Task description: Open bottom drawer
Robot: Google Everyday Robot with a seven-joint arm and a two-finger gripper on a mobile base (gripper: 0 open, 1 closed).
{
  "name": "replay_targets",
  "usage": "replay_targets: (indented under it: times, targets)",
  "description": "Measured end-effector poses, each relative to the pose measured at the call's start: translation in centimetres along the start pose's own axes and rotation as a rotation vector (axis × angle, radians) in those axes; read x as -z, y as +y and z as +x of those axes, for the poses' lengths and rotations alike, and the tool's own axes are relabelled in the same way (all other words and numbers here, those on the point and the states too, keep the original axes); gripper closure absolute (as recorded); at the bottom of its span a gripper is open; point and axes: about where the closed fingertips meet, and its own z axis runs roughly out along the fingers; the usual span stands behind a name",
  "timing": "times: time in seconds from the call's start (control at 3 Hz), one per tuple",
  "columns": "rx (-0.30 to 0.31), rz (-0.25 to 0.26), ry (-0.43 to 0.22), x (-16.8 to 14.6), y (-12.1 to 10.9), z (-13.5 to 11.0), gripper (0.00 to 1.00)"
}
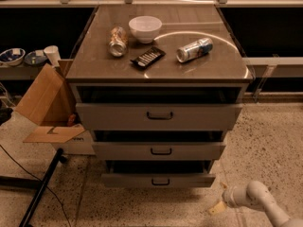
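The bottom drawer is the lowest of three grey drawers in the cabinet, with a shallow flat front and a small dark bar handle. Its front stands a little out from the cabinet, with a dark gap above it. My gripper is low at the right, near the floor, to the right of the bottom drawer's front and apart from it. The white arm runs off the lower right corner.
The middle drawer and top drawer sit above. On the cabinet top lie a white bowl, two cans and a dark wrapped snack bar. An open cardboard box and a black stand leg are at the left.
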Motion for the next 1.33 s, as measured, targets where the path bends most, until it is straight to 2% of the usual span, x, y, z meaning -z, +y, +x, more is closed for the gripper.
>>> replay_targets:
  times: [0.33, 0.67, 1.0, 1.33]
  targets:
    - [0.041, 0.047, -0.023, 0.8, -1.3, -3.2, 0.0]
    - [0.085, 0.068, -0.051, 1.0, -1.5, -5.5, 0.0]
    - [0.126, 0.046, -0.048, 0.4, -0.4, -6.4, 0.0]
    - [0.138, 0.022, -0.036, -0.2, 0.5, -6.2, 0.0]
